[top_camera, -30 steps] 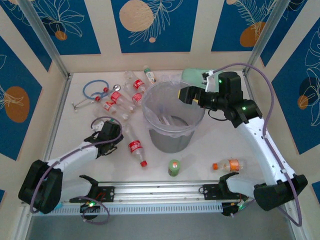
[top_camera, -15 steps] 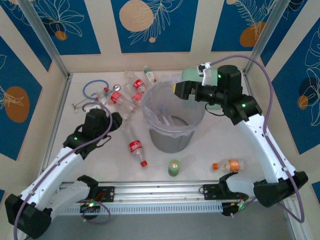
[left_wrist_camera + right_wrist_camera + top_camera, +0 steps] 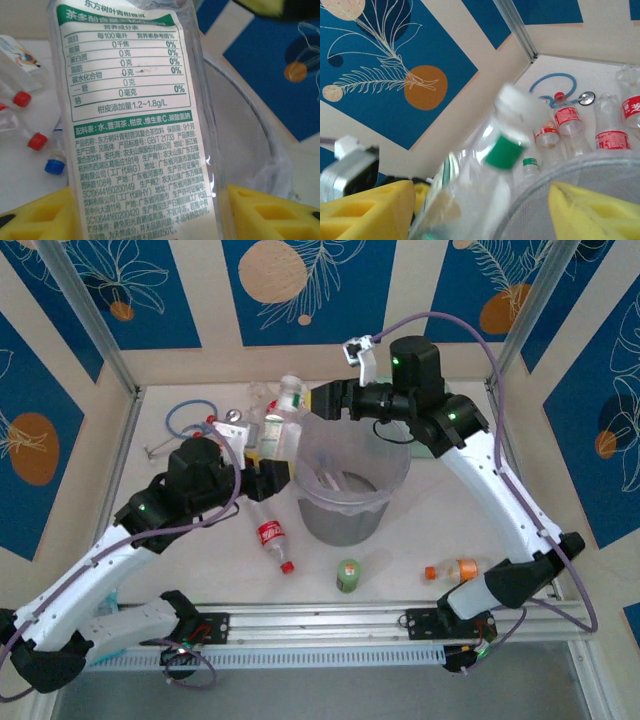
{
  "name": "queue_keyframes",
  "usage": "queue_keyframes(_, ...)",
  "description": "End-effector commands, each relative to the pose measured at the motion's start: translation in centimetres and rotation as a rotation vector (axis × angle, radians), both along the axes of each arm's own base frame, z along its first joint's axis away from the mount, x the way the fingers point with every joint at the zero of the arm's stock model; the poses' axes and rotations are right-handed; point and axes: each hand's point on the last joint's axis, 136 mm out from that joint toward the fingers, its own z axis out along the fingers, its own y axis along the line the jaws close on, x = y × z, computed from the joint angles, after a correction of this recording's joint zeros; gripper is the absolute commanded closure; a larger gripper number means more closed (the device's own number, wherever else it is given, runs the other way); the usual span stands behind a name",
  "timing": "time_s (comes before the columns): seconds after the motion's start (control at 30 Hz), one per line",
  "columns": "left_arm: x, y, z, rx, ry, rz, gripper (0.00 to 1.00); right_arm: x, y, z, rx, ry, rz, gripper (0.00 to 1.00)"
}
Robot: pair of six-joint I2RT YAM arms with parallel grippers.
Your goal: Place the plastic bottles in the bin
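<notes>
While the pale tabletop (image 3: 440,520) sits boxed in by blue-and-cream leaf-print walls (image 3: 300,285), I see a blue stethoscope (image 3: 183,418) far left. Nearer me are a red-labelled bottle (image 3: 271,536) lying flat, a green bottle (image 3: 348,576) upright and an orange-capped bottle (image 3: 455,569). My left gripper (image 3: 266,465) is clamped on a clear green-labelled bottle (image 3: 135,125), white cap up, at the left rim of the bin (image 3: 340,522). The right gripper (image 3: 480,210) hangs by its neck, jaws apart, gripping nothing.
</notes>
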Motion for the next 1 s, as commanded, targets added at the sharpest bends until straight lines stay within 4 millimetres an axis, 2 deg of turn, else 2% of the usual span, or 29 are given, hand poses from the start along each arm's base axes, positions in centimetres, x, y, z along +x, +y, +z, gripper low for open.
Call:
queue_keyframes(0.0, -1.2, -1.5, 2.3, -0.025, -0.081, -0.080, 0.68, 0.4, 1.3, 0.4, 0.015, 0.008, 0.030, 0.22)
queue_keyframes(0.07, -1.4, -2.0, 2.6, -0.033, -0.094, -0.091, 0.68, 1.3, 1.5, -0.5, -0.004, 0.042, 0.001, 0.16)
queue_keyframes(0.13, -1.3, -2.1, 2.9, -0.040, -0.106, -0.084, 0.68, 1.9, 1.5, -1.3, -0.020, 0.070, -0.027, 0.15)
queue_keyframes(0.3, -0.9, -2.2, 3.1, -0.046, -0.119, -0.062, 0.67, 2.2, 2.1, -1.7, 0.014, 0.108, -0.009, 0.25)
queue_keyframes(0.5, -0.5, -2.3, 3.2, -0.059, -0.134, -0.047, 0.61, 2.0, 1.9, -1.6, 0.028, 0.126, 0.000, 0.57)
queue_keyframes(0.6, -0.4, -1.9, 3.1, -0.061, -0.134, -0.027, 0.44, 1.8, 1.3, -0.5, 0.038, 0.092, -0.012, 0.65)
queue_keyframes(0.73, 0.1, 0.0, 2.5, -0.029, -0.134, 0.067, 0.01, 2.1, -1.0, 2.3, 0.045, 0.002, -0.066, 0.74)
queue_keyframes(0.87, 0.5, 2.8, 1.2, -0.002, -0.112, 0.198, 0.00, 3.0, -5.0, 4.5, 0.019, -0.084, -0.175, 0.83)
queue_keyframes(0.97, 0.7, 5.1, -0.7, 0.022, -0.058, 0.309, 0.00, 3.6, -8.2, 5.0, -0.023, -0.137, -0.276, 0.87)
